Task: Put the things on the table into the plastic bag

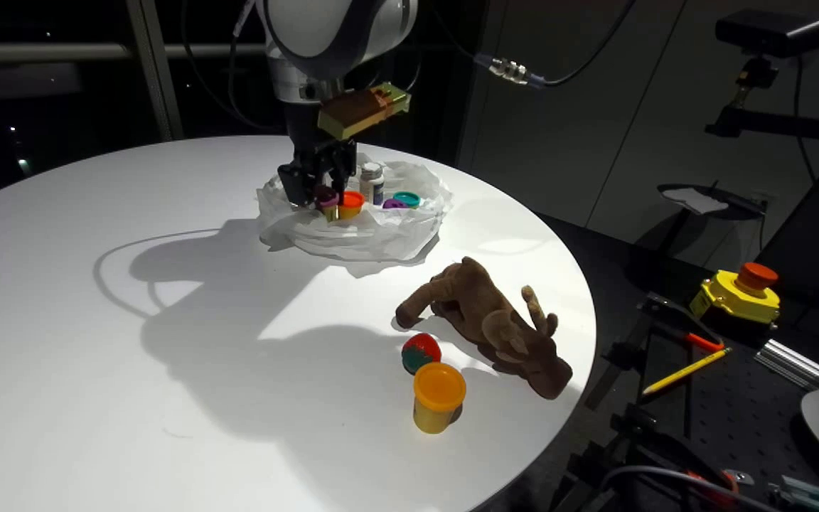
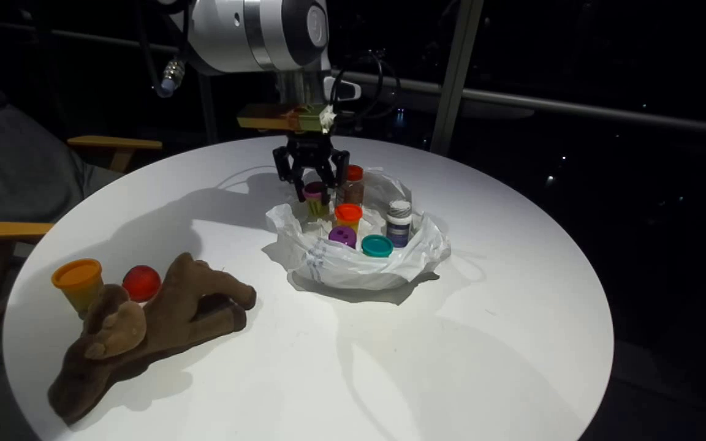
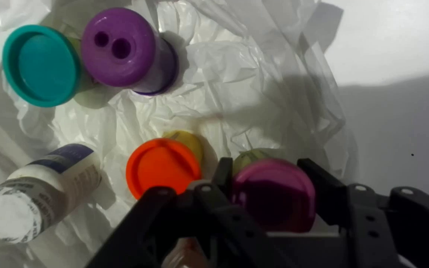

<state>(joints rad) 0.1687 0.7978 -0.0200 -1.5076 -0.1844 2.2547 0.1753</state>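
The pink-lidded yellow tub [image 3: 276, 193] is inside the plastic bag [image 2: 362, 272], pinched by the half-closed end effector [image 2: 313, 197]. Just beside the end effector stand a red-capped jar [image 2: 353, 193] and a red-orange-lidded tub [image 3: 162, 169]; farther from it, a purple-topped pencil sharpener [image 3: 136, 57]. Well apart, on the counter [image 2: 451, 355], I see a brown plush moose [image 2: 166, 321], red-and-green ball [image 1: 421, 353] and orange-topped tub [image 1: 439, 397].
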